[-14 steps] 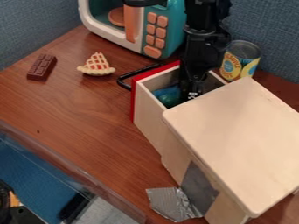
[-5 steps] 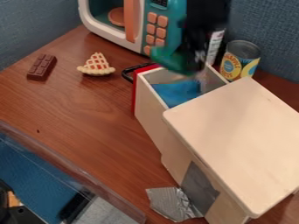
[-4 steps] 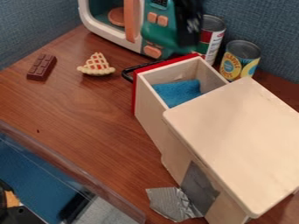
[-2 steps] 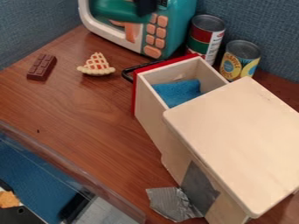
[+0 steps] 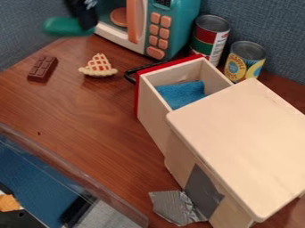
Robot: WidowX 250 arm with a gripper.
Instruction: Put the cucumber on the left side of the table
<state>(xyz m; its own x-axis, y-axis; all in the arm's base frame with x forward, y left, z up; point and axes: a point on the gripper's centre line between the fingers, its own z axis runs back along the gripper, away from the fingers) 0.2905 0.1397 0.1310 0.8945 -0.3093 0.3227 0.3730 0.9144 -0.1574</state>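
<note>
The hand [image 5: 87, 21] has swung leftward across the toy microwave [image 5: 182, 31] — the cucumber [image 5: 61, 26], gripped at one end, now hangs raised by the microwave's left end. That likely covers most of the carry; what remains is lowering it onto the bench [image 5: 89, 109] left of the microwave — and releasing.
</note>
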